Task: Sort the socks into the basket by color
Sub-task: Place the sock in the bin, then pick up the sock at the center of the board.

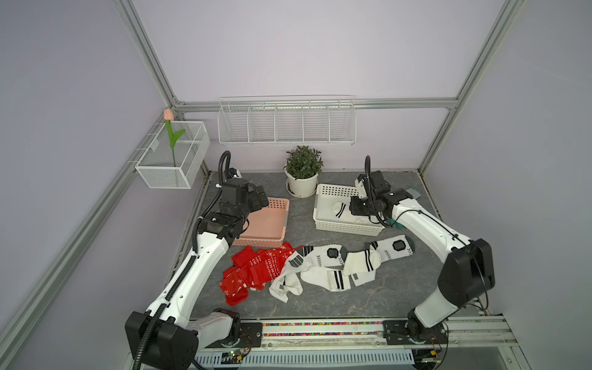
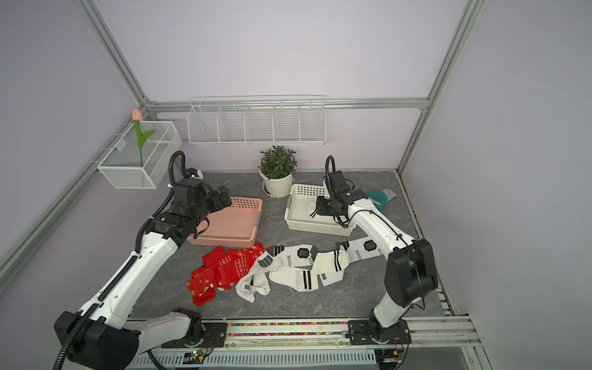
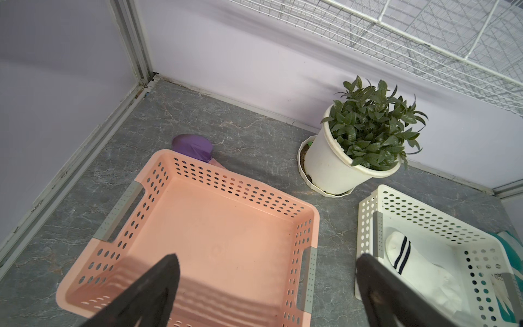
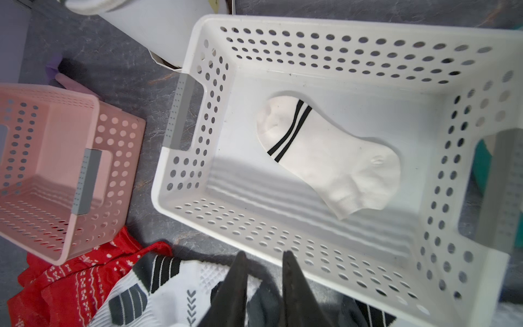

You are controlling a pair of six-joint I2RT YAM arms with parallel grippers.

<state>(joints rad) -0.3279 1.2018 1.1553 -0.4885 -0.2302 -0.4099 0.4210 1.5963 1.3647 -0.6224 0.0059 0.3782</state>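
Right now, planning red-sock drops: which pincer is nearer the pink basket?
Left. The left pincer hangs over the pink basket; right pincer is over the rim of the white basket.

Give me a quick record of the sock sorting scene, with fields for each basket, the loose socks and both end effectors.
White basket: holds one white sock with two black stripes
Pink basket: empty
Red socks: heaped on the table before the pink basket
Striped white socks: loose on the table beside the red ones
Left end effector: open, empty, near the pink basket
Right end effector: slightly open, empty, at the white basket's near wall
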